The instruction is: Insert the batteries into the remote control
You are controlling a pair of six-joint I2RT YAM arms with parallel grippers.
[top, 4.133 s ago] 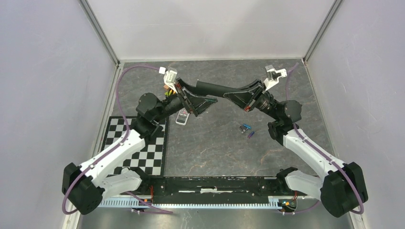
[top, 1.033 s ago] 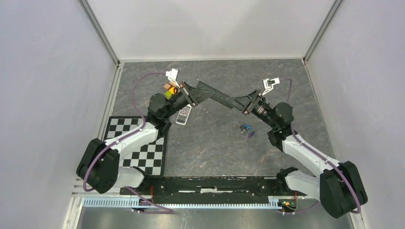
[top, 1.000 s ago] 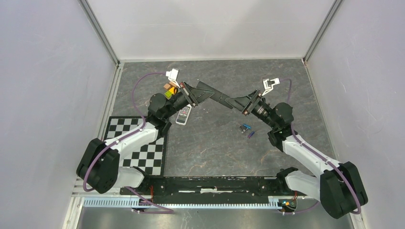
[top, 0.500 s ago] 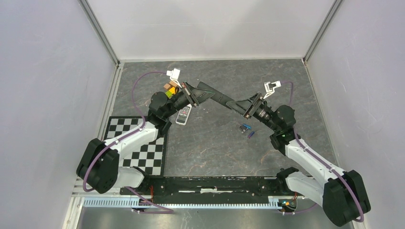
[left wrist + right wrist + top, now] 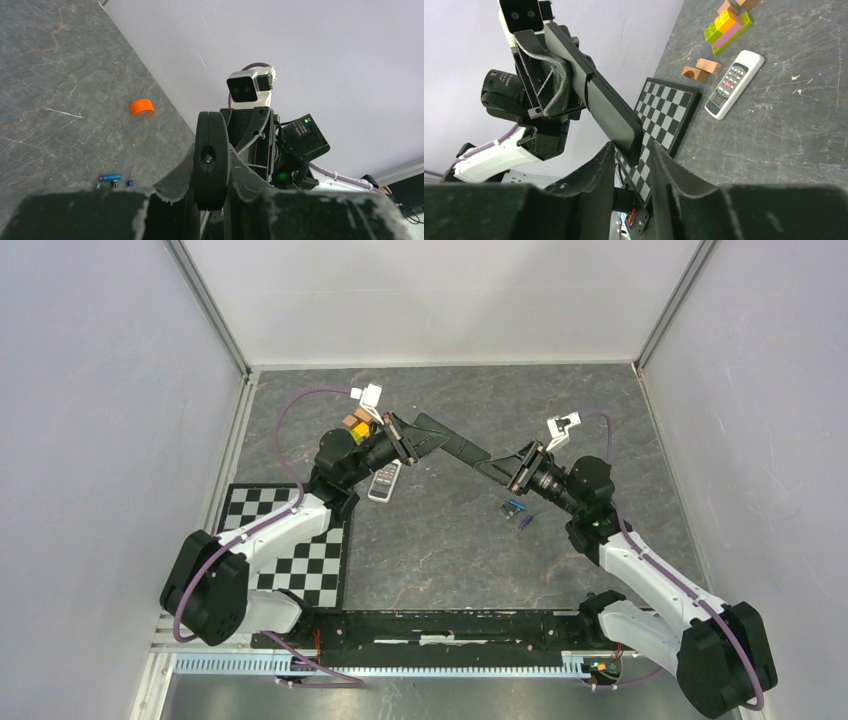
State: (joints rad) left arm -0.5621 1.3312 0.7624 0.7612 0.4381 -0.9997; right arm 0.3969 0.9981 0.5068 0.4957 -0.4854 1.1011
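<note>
My left pincer (image 5: pixel 402 442) is clenched on one end of a slim black bar (image 5: pixel 609 107) and holds it in the air above the table (image 5: pixel 450 560). The other end of the bar reaches between the fingers of my right pincer (image 5: pixel 633 150). These fingers stand close on both sides of the bar, but I cannot tell if they press on it or are only around it.

The remote control (image 5: pixel 384 481) lies flat on the table with its button face up, on the side of my left arm, near the far corner of the checkered board (image 5: pixel 300 540). The blue battery (image 5: pixel 514 506) and the purple battery (image 5: pixel 525 522) lie on the table near each other, beside my right arm, well apart from the remote control. Both pincers are apart from the batteries and from the remote control.
</note>
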